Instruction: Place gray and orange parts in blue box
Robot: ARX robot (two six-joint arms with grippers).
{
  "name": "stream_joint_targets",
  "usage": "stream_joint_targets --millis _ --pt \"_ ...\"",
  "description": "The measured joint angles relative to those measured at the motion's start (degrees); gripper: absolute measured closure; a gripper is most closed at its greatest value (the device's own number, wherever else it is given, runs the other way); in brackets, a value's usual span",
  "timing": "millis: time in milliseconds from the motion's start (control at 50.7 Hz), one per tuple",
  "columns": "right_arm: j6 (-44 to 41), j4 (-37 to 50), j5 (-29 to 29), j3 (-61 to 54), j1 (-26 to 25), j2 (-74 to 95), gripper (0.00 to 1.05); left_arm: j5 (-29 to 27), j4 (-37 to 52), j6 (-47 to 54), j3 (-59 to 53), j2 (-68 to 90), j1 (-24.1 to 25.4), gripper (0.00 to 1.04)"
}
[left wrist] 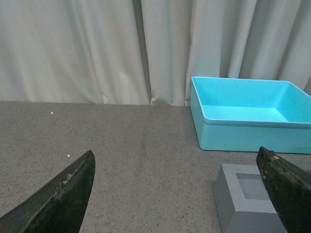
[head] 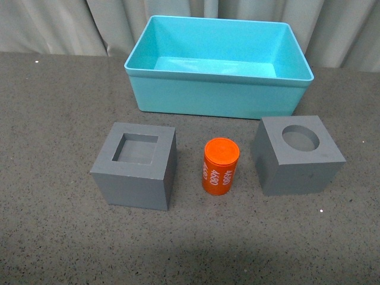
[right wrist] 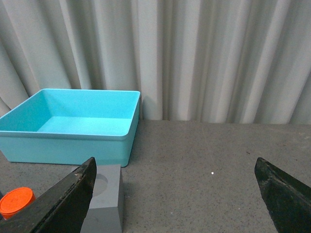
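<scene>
1. Pale curtains (head: 59,27) hang behind a dark speckled tabletop (head: 53,237). Neither arm reaches into the front view.
2. From the wrist view, the left gripper (left wrist: 176,153) is held well above the tabletop, pointing roughly level toward the curtains. Its two dark fingers (left wrist: 63,199) are spread wide apart with nothing between them.
3. The square-recess cube (head: 133,190) sits just ahead of the left gripper, close to one fingertip, which partly hides it. It touches neither finger.
4. The blue box (head: 214,95) stands farther ahead of that gripper, beyond the cube and on the same side. It is upright and nothing lies inside it.
5. The right gripper (right wrist: 175,161) is held the same way, well above the tabletop and facing the curtains. Its fingers (right wrist: 58,204) are splayed wide and hold nothing.
6. The round-recess cube (head: 297,172) rests just ahead of one right fingertip.
7. The orange cylinder (head: 221,169) stands upright beside that cube, outside the open span of the fingers.
8. The box lies beyond both, farther out from the right gripper.
9. All three parts stand on the tabletop, outside the box.
</scene>
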Motion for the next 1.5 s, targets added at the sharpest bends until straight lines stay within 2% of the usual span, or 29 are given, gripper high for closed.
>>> stream_joint_targets --millis 612,651,671,730,829,987,1105,1263,1500 --pt "0.0 0.0 0.0 0.0 0.0 0.0 0.1 0.0 0.0 0.0 0.0 0.0 0.0 0.07" --pt "-1.2 0.1 2.0 0.0 0.6 0.4 0.1 0.0 0.0 0.0 0.0 0.0 0.0 0.07" --pt "-4.6 0.9 5.9 0.1 2.0 1.7 0.1 0.0 0.0 0.0 0.0 0.0 0.0 0.07" --pt "-11.5 5.1 11.7 0.9 5.7 8.7 0.1 -0.1 0.0 0.0 0.0 0.0 0.0 0.07" --pt "-13.2 14.3 11.6 4.9 9.9 27.4 0.1 0.0 0.0 0.0 0.0 0.0 0.0 0.07" --pt "-7.9 24.1 8.4 14.9 12.3 59.8 0.1 0.0 0.0 0.0 0.0 0.0 0.0 0.07" --pt "-3.3 23.4 7.0 23.2 12.4 76.5 0.1 0.0 0.0 0.0 0.0 0.0 0.0 0.07" --pt "2.0 17.2 6.4 32.7 12.4 90.2 0.1 0.0 0.0 0.0 0.0 0.0 0.0 0.07" --pt "7.5 11.0 5.6 41.4 12.8 100.7 0.1 0.0 0.0 0.0 0.0 0.0 0.0 0.07"
